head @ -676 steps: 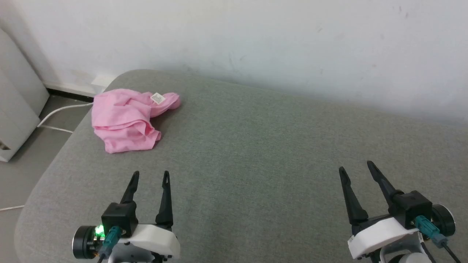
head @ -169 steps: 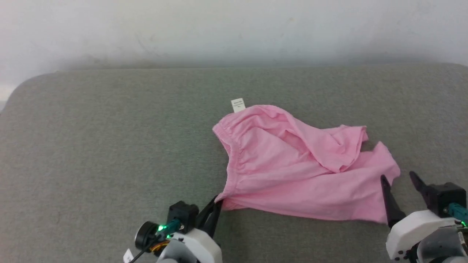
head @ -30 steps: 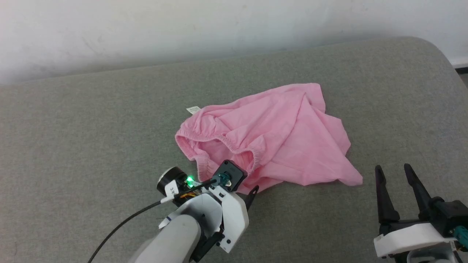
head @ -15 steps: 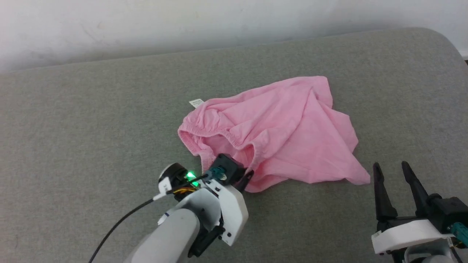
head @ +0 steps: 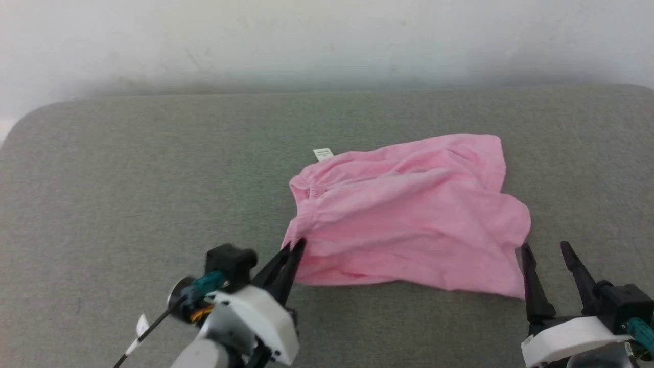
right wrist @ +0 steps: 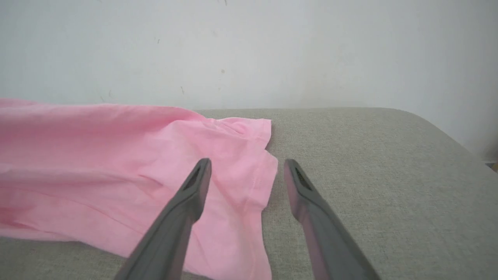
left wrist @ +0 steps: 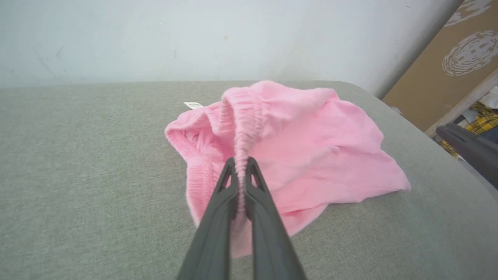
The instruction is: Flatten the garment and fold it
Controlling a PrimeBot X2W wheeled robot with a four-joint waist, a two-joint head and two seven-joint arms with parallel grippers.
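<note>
Light, limp pink shorts point(head: 409, 214) lie rumpled on grey upholstery point(head: 153, 179), gathered waistband point(left wrist: 242, 116) pinched in the closed left pincer point(head: 296, 245), leg hem point(right wrist: 268, 171) just beside the open, empty right pincer point(head: 542, 247), likely the next hold.

The garment point(head: 409, 214) lies on the padded surface point(head: 153, 179), right of centre, with the wall point(head: 327, 41) behind. Its label point(head: 322, 153) sticks out at the far left corner. The left gripper point(head: 296, 245) is at the near left corner, pinching the waistband point(left wrist: 245, 116). The right gripper point(head: 545, 249) stands at the near right corner, one finger over the fabric, the other over bare surface.
</note>
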